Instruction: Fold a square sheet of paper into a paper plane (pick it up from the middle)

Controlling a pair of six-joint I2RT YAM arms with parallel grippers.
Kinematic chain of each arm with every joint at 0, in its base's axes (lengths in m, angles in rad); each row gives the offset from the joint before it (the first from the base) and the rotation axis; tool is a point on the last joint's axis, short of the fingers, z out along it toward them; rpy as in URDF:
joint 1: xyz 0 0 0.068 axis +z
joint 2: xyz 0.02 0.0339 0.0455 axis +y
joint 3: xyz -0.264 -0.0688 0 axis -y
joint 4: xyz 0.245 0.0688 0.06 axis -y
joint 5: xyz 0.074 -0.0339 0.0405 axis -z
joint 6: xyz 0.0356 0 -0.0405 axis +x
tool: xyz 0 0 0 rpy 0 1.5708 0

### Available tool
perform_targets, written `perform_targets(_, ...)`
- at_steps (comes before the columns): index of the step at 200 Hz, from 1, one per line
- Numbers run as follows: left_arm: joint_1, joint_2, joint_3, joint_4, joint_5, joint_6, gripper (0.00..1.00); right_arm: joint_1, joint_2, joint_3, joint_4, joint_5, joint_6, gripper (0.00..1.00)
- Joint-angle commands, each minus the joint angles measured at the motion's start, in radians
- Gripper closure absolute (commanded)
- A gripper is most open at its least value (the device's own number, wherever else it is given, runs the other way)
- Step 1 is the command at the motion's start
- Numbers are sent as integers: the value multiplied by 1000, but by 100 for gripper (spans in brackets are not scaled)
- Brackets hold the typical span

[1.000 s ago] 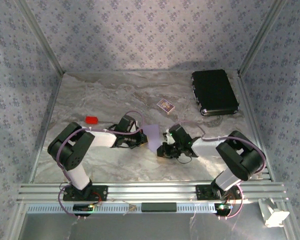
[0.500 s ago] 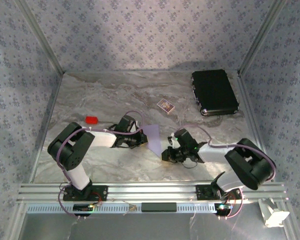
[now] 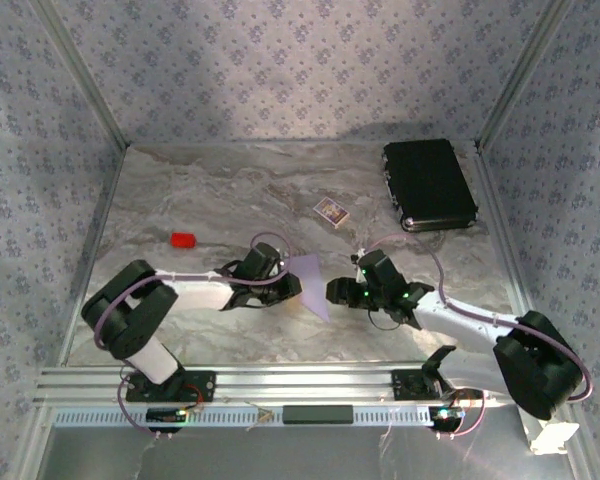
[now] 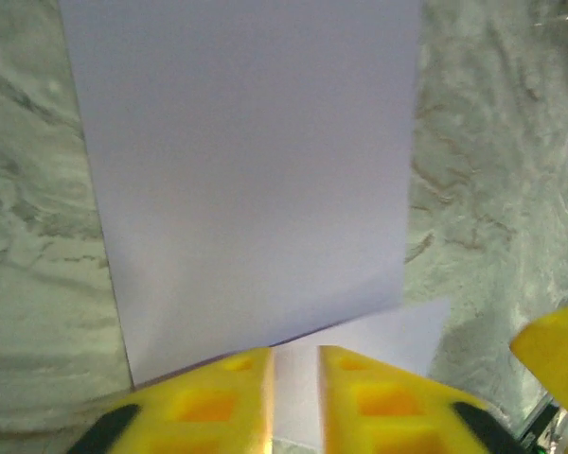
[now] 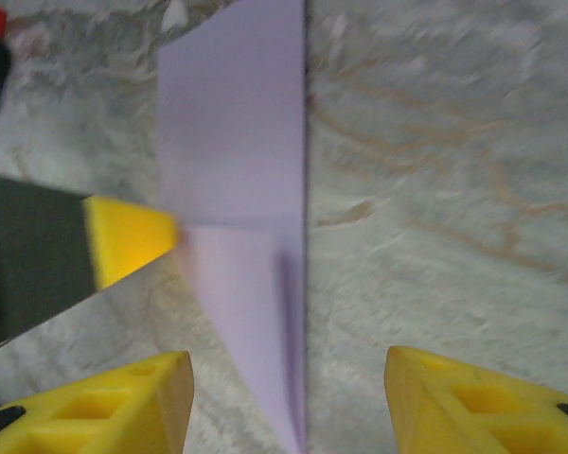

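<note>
Paper [image 3: 309, 274] folded flat on surface [image 3: 210, 190], centre-near. Left end effector [image 4: 296, 367] narrowly parted at its left edge; right end effector [image 5: 286, 380] spread wide astride its point. Edges are best aligned before creasing.

Black joints, white arm links [image 3: 195, 290], looping lilac cables [image 3: 269, 238], yellow-tipped jaws

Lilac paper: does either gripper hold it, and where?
Right gripper is open, holding nothing. Left gripper flanks the near edge of the paper, jaws slightly apart; grip cannot be told.

Matt paper plane [image 3: 310, 281] — smooth marbled table [image 3: 210, 190].
</note>
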Motion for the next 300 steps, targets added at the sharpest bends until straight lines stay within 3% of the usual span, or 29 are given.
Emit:
perform_targets(1, 8, -109, -1, -85, -115, 33, 68, 11, 3, -15, 46, 150, 6, 43)
perform_targets(16, 26, -151, 5, -129, -138, 66, 57, 7, 22, 8, 50, 119, -8, 43)
perform_targets(46, 92, -186, 10, -201, -124, 123, 52, -2, 113, 77, 48, 24, -22, 46)
perform_targets(64, 118, -199, -6, -185, -112, 142, 52, -2, 160, 83, 124, -61, -33, 48)
perform_targets(105, 128, -208, -38, -117, -138, 161, 52, -6, 242, 89, 202, -99, -24, 51)
perform_targets(136, 132, -203, -26, -146, -143, 168, 52, -9, 272, 93, 232, -140, -30, 63)
perform_targets(199, 153, -160, -13, -137, -33, 146, 52, -26, 279, 70, 261, -185, -32, 77)
perform_targets(300, 165, -152, 9, -167, -3, 134, 52, -45, 313, 59, 318, -247, -42, 79)
